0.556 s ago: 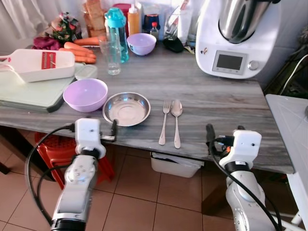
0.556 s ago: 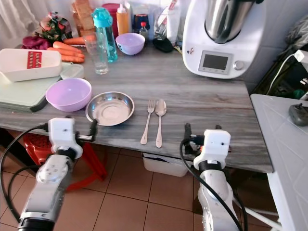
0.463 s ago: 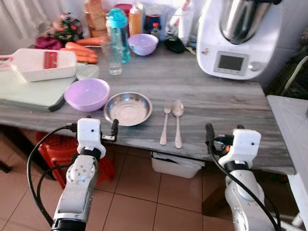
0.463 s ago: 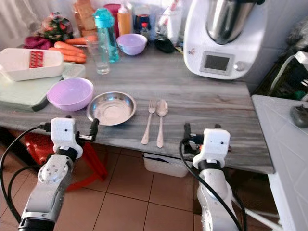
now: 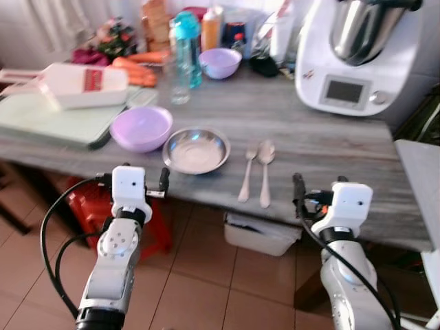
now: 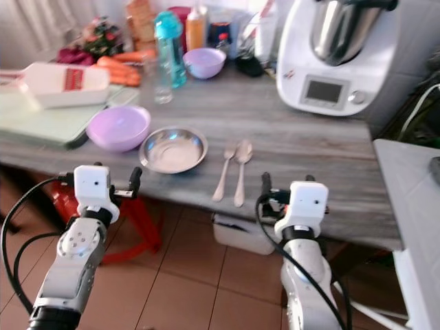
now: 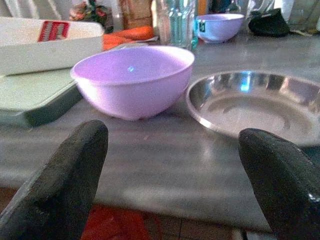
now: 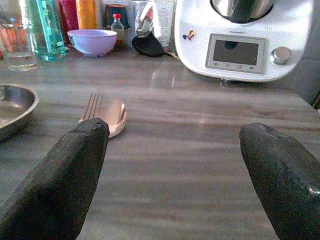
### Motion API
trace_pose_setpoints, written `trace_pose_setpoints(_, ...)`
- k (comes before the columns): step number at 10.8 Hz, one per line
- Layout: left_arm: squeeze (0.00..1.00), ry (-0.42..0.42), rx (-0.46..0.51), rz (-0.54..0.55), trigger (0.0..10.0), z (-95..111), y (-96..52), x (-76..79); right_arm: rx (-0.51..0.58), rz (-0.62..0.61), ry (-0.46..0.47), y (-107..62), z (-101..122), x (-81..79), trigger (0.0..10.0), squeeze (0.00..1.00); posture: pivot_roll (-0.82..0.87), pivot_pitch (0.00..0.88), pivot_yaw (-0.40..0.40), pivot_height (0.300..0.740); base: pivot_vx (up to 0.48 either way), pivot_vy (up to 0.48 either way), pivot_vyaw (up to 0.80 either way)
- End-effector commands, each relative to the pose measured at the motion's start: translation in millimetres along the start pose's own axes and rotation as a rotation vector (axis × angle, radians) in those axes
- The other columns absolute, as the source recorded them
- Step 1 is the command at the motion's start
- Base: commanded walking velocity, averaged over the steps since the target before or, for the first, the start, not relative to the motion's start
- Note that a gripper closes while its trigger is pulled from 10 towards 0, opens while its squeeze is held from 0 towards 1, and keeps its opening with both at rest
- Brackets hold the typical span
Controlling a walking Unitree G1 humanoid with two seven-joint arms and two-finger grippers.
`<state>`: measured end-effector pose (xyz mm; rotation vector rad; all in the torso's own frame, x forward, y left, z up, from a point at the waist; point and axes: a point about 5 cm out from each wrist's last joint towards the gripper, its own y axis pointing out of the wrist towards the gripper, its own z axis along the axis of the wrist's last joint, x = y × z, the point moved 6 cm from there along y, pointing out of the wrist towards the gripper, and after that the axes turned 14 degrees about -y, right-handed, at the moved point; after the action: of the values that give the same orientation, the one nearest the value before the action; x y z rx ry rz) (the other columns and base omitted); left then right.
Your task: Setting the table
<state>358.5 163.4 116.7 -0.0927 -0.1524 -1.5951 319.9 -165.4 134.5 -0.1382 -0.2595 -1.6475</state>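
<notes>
A steel plate [image 5: 196, 150] lies near the front edge of the grey wooden table [image 5: 323, 144]. A purple bowl [image 5: 141, 128] sits to its left. To its right lie a fork [image 5: 248, 172] and a spoon [image 5: 265, 165], side by side. My left gripper [image 5: 133, 179] hovers open in front of the table edge, facing the bowl [image 7: 132, 80] and plate [image 7: 255, 102]. My right gripper [image 5: 320, 190] is open too, just before the edge and right of the cutlery; the fork and spoon [image 8: 112, 112] lie ahead of it. Neither holds anything.
At the back stand a kitchen machine [image 5: 357, 62], a blue bottle [image 5: 185, 41], a glass [image 5: 180, 86], a small purple bowl [image 5: 220, 62] and carrots [image 5: 137, 69]. A white grater box [image 5: 82, 75] rests on a green board [image 5: 55, 117]. Below are a red stool [image 5: 82, 206] and a white bin [image 5: 261, 234].
The whole picture has shifted and blurred, so the camera has moved. Both grippers stay open before the table edge; plate, bowl and cutlery keep their places.
</notes>
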Motion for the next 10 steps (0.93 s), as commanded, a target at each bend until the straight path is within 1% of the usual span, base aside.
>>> trace_pose_setpoints(1,0.00,0.009,-0.004,0.005,10.0,-2.2,0.2,-0.3,-0.005,-0.009,0.003,1.3,-1.7,2.2,10.0,0.00,0.07,0.007,-0.005,0.740,-0.292,0.000,0.00)
trace_pose_setpoints(5,0.00,0.027,-0.009,-0.006,10.0,-4.1,-1.9,-1.5,0.002,-0.042,0.021,5.5,0.1,6.4,10.0,0.00,0.08,0.013,0.005,0.740,-0.295,0.000,0.00)
trace_pose_setpoints(8,0.00,0.025,-0.006,-0.024,10.0,-3.9,1.0,4.5,0.004,-0.052,0.025,7.0,0.2,7.9,10.0,0.00,0.07,0.012,0.007,0.740,-0.296,0.000,0.00)
trace_pose_setpoints(10,0.00,0.025,-0.007,-0.044,10.0,-6.4,-1.5,8.9,0.000,-0.056,0.019,7.8,-1.7,10.1,10.0,0.00,0.07,0.018,0.005,0.740,-0.289,0.000,0.00)
